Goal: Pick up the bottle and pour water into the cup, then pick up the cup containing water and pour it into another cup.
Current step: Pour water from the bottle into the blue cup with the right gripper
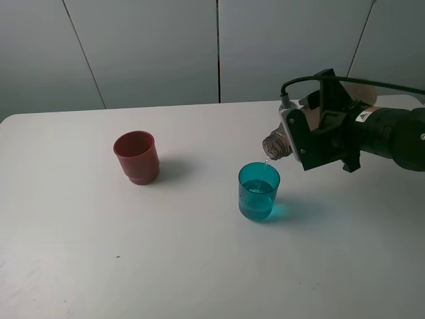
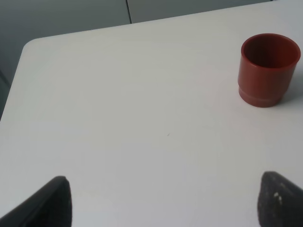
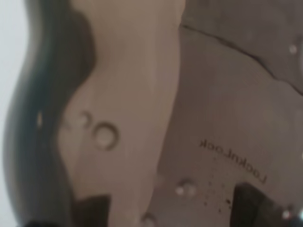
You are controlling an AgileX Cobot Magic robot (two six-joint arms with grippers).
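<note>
Pouring: bottle (image 1: 277, 144) tipped over blue cup (image 1: 259, 193).
Mouth low over the rim so water (image 1: 257, 198) lands inside; right gripper (image 1: 300, 135) clamps bottle, left gripper (image 2: 163, 203) splayed, empty.

Standing on table (image 1: 80, 266): empty cup (image 1: 137, 157); cup with water (image 1: 259, 191) at its four o'clock. Tilting over that from two o'clock: bottle (image 1: 276, 145).

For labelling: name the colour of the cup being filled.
The cup is teal-blue; exterior high view.
</note>
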